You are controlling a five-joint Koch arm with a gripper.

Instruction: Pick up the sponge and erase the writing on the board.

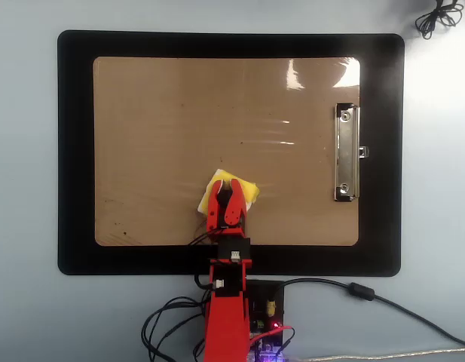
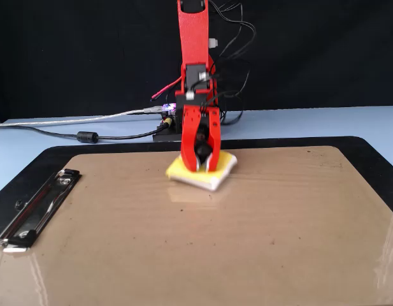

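The tan board (image 1: 164, 136) lies on a black mat, with its silver clip (image 1: 347, 152) at the right in the overhead view and at the left in the fixed view (image 2: 37, 207). The yellow sponge (image 1: 252, 191) with a white base rests flat on the board's near-arm edge; it also shows in the fixed view (image 2: 225, 163). My red gripper (image 1: 230, 185) points down onto it, jaws pinching the sponge itself. No writing shows on the board (image 2: 247, 242), only tiny dark specks.
The black mat (image 1: 74, 151) frames the board on a pale blue table. The arm's base with a controller board (image 1: 266, 309) and cables (image 1: 353, 290) sits just beyond the mat's edge. A coiled cable (image 1: 435, 15) lies at the top right corner.
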